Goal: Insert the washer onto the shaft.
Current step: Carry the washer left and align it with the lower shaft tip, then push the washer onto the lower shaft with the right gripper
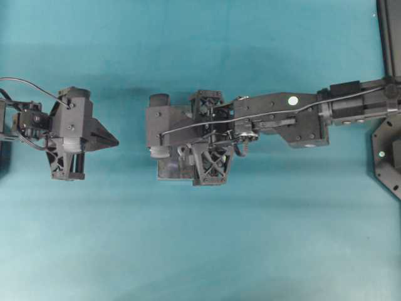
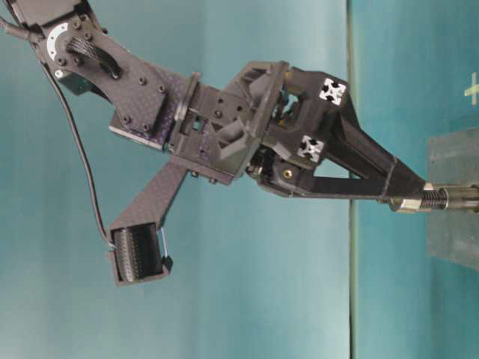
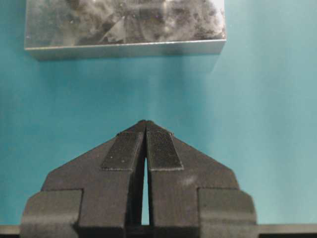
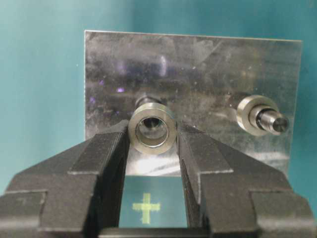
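Teal table [image 1: 188,251], no readable writing; right fingers [image 4: 114,153] clamp the washer [image 4: 152,128]; left fingers [image 3: 161,148] pressed together.

Bare table [image 1: 200,251] between left gripper [image 1: 113,141] and metal plate [image 4: 198,74]

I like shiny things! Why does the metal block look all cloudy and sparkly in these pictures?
In the right wrist view, the flat silver metal plate shows smeary glare and purple specks of reflected light, while the silver ring-shaped washer stays sharp. In the left wrist view, the plate looks blurry with mottled bright reflections.
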Action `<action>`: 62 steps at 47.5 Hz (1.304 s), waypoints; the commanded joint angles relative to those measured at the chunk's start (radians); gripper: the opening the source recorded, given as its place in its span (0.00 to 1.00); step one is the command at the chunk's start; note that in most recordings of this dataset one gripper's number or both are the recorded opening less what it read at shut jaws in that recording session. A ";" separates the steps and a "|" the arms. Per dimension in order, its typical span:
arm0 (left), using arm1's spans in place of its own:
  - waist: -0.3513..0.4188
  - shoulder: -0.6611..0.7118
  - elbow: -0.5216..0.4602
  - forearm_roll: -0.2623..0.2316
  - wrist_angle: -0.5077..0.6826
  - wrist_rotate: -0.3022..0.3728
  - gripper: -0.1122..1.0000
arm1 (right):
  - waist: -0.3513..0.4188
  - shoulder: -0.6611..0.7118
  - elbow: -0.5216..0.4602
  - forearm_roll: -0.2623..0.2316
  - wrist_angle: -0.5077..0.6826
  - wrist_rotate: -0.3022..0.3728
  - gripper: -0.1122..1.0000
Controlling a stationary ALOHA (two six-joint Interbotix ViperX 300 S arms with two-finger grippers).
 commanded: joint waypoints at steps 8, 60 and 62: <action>-0.003 -0.012 -0.003 0.003 -0.008 0.002 0.10 | 0.006 -0.003 -0.028 -0.002 0.002 -0.020 0.40; -0.005 -0.017 -0.012 0.003 -0.008 -0.003 0.10 | 0.046 0.054 -0.048 0.029 0.014 -0.011 0.68; -0.006 -0.017 -0.011 0.003 -0.008 -0.003 0.10 | 0.043 0.054 -0.054 0.029 0.012 -0.011 0.67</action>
